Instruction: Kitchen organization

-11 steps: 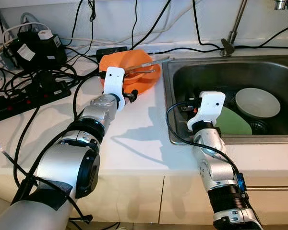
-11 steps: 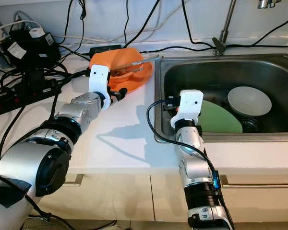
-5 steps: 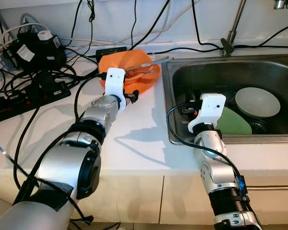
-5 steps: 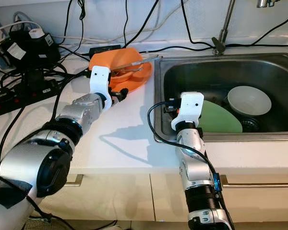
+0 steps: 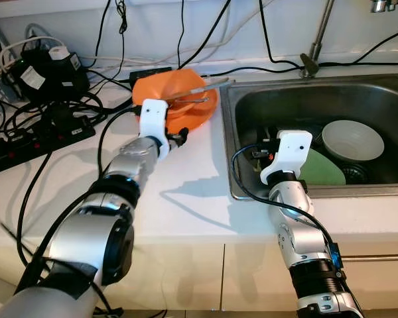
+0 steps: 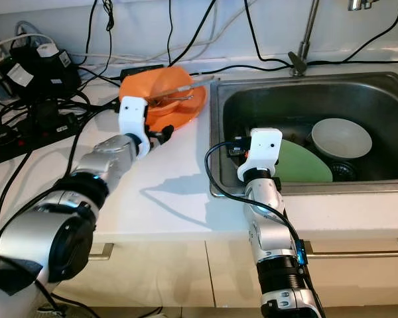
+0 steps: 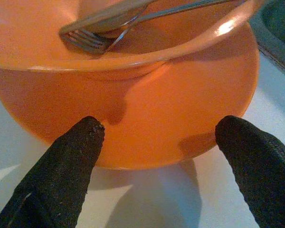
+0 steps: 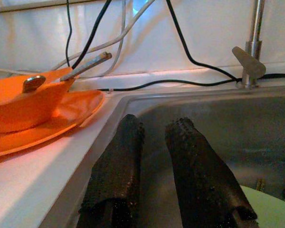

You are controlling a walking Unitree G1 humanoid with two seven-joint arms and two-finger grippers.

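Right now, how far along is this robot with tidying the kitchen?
Hardly begun, by the look of it. Nothing looks put away: the white bowl and green plate sit in the sink, and the orange bowl, holding a fork, rests on its orange plate. In hand: the left gripper, fingers open, is at that plate's edge. The right gripper hovers over the sink, holding nothing.

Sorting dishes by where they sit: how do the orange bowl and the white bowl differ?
The orange bowl sits on an orange plate on the counter; the white bowl sits down in the sink. The orange bowl holds a fork and another utensil; the white bowl looks empty. The left gripper is open before the orange one. Both stand upright.
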